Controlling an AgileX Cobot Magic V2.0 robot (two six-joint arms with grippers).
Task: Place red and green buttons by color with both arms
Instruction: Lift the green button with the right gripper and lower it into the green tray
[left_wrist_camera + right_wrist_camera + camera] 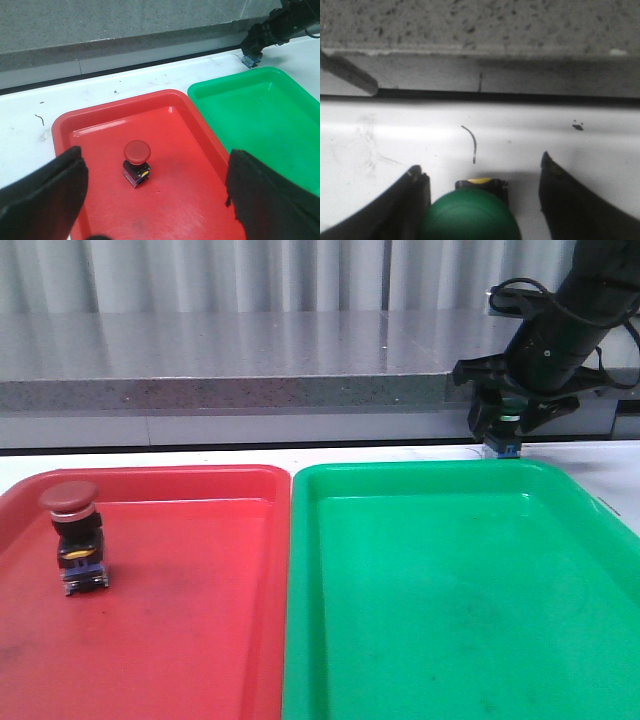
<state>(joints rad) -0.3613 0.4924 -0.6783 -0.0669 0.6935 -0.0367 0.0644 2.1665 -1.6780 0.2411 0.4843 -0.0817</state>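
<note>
The red button stands upright in the red tray, near its left side; it also shows in the left wrist view. My left gripper is open and empty above that tray, well back from the button. The green button stands on the white table behind the green tray. My right gripper is open around it: one finger is against the cap, the other is apart from it. In the front view its blue base shows under the right gripper.
The two trays lie side by side and fill the near table. A grey stone ledge runs along the back, close behind the right gripper. A strip of white table lies between the trays and the ledge.
</note>
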